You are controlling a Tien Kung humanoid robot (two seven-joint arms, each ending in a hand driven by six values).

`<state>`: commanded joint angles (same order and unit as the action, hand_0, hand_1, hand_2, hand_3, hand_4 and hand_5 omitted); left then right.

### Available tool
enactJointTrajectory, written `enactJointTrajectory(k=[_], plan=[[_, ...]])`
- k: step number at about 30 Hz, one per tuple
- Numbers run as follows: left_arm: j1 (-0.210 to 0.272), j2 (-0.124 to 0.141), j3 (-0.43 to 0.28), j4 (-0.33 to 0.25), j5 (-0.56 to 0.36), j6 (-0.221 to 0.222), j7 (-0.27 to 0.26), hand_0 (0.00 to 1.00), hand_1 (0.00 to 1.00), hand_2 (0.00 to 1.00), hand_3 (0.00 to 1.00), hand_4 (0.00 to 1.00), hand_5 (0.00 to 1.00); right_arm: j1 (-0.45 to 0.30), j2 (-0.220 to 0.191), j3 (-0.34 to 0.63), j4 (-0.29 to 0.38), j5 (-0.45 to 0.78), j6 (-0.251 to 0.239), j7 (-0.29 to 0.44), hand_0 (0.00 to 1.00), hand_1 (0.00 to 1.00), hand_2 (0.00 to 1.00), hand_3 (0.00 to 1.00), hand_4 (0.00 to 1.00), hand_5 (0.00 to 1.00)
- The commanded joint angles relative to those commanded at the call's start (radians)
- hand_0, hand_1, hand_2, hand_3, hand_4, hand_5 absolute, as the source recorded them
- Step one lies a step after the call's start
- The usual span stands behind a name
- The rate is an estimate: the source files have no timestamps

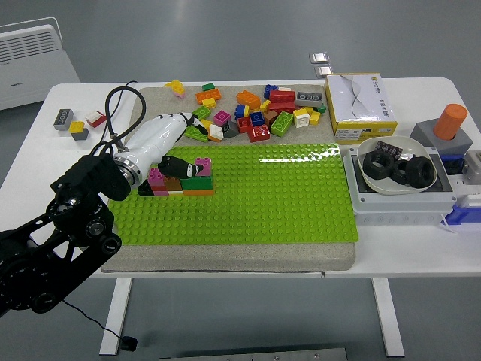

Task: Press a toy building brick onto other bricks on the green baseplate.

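Observation:
On the left of the green baseplate (285, 195) stands a small brick stack (188, 184) with red, orange and dark layers. A magenta brick (204, 165) tops its right end and another magenta brick (156, 177) its left. My left hand (186, 144), white-backed with black fingers, hovers over the stack's back left. Its fingers stretch toward the loose brick pile (255, 113) and its black thumb (179, 166) lies just above the stack. The hand is open and holds nothing.
Loose bricks lie along the back of the grey mat (225, 259). A yellow tissue box (359, 105), a white bowl (397, 167) of black rings and an orange cylinder (450, 121) stand at the right. Three small bricks (75, 122) lie at the far left.

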<state>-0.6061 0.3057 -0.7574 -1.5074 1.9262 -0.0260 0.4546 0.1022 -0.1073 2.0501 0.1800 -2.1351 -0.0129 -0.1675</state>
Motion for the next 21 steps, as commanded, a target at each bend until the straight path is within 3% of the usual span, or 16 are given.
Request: enactJointTrajectory(k=[9,10,21], plan=[[0.004,-0.042,0.013,0.081,0.056,-0.013,0.004,0.998,0.958,0.954,0.678,0.922,0.291,0.004,-0.003,0.001,0.0,0.0,0.004,0.006,0.519,0.675,0.718,0.686,0.723,0.783],[0.005,-0.044,0.015,0.086,0.056,-0.013,0.003,0.998,0.96,0.957,0.682,0.932,0.326,0.004,-0.003,0.002,0.0,-0.001,0.005,0.007,0.519,0.675,0.718,0.686,0.724,0.784],[0.015,-0.042,0.026,0.099,0.031,-0.019,0.0,0.998,0.958,0.956,0.683,0.934,0.331,0.003,-0.002,0.008,0.0,-0.009,0.004,0.009,0.519,0.676,0.718,0.687,0.724,0.783]])
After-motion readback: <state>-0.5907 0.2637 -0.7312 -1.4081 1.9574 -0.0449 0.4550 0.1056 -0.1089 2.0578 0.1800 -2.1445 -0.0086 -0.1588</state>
